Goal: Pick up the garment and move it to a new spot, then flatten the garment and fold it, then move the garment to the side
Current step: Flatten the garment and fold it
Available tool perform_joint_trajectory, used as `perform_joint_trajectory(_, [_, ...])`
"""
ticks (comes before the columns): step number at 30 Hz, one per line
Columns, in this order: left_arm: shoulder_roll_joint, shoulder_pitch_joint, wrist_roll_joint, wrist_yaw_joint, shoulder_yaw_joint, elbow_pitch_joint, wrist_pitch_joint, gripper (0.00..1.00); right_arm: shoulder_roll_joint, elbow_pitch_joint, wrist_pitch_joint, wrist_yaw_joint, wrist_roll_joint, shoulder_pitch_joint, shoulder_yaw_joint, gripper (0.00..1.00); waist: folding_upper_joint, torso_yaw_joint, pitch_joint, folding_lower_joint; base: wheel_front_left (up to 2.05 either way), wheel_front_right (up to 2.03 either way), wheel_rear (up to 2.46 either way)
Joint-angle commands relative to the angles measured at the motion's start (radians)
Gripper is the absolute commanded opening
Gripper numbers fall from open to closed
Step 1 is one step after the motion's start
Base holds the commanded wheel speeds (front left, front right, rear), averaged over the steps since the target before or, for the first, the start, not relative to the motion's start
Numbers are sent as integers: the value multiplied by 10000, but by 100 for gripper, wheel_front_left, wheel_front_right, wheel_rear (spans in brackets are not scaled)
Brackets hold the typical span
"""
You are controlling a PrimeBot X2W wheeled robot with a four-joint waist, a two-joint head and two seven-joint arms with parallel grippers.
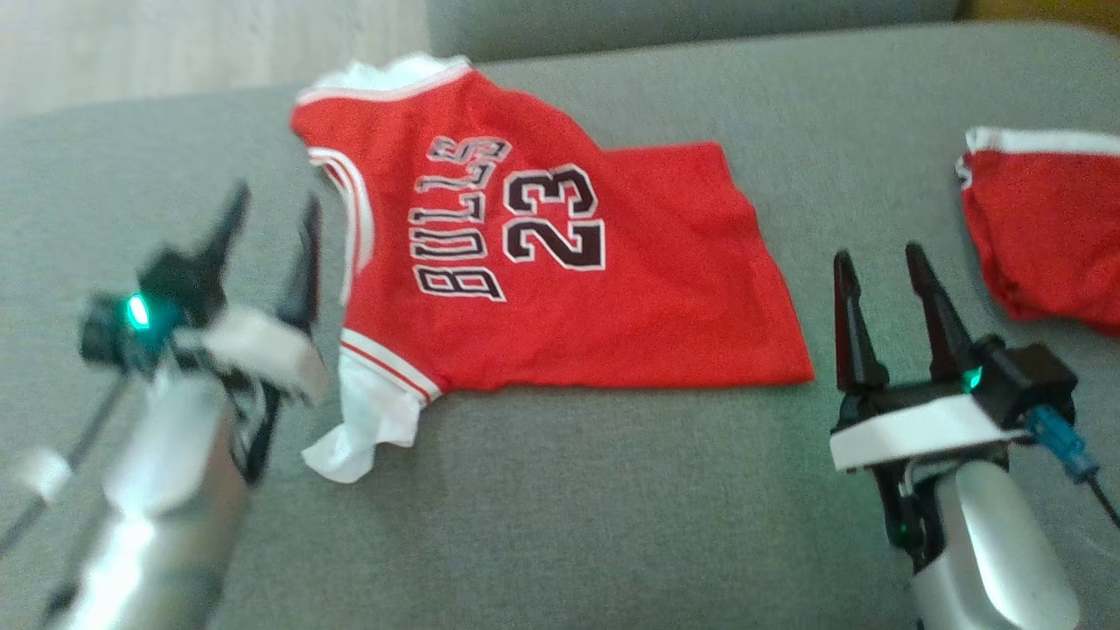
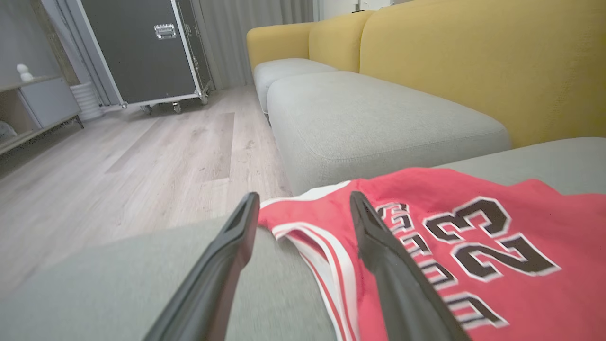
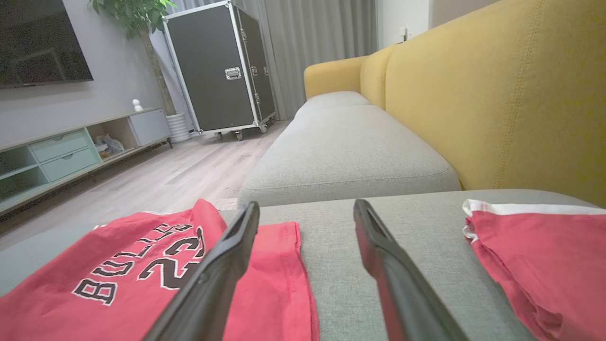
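The garment (image 1: 542, 262), a red sleeveless jersey printed BULLS and 23 in black edged with white, lies spread on the grey seat cushion (image 1: 612, 490) of a sofa. It lies sideways in the head view, with its white-trimmed neck and armholes toward the left and its plain hem toward the right. A crumpled white part (image 1: 367, 420) sticks out at its lower left corner.

The left hand (image 1: 275, 198) is just beside the jersey's striped armhole edge, and it shows blurred in the head view. Its two dark fingers are spread apart with nothing between them. In the left wrist view the left hand (image 2: 304, 196) points along the cushion, and one finger (image 2: 397, 284) overlaps the garment (image 2: 544, 218) (whether it touches the cloth cannot be told).

The right hand (image 1: 878, 255) sits over bare cushion just off the jersey's lower right corner, fingers parted and empty. It lies between the jersey and a second red piece (image 1: 1046, 227) with a white band, which is bunched near the right edge. The right wrist view shows the right hand (image 3: 307, 204) with the garment (image 3: 118, 265) to one side and the second red piece (image 3: 544, 255) to the other.

Behind the cushions rises a yellow backrest (image 3: 521, 94). Beyond it are a pale wooden floor (image 2: 118, 166) and a black wheeled case (image 3: 218, 71).
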Motion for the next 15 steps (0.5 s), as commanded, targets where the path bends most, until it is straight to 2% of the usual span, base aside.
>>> perform_joint_trajectory(1, [261,173,-114,60,469,-560,-78,100,-14,-236,-109,-9,-71,-22,228,100,-1,481,-765,4,0,0,0])
perform_joint_trajectory(8, [-22,2377,-335,493,581,-1851,-79,100,-14,95,-109,-9,-72,298,373,100,-1,541,-1225,4,0,0,0])
perform_joint_trajectory(15, [-326,3284,-317,987,787,-3128,-79,100,-14,447,-109,-9,-211,111,213,100,-1,698,-1006,4,0,0,0])
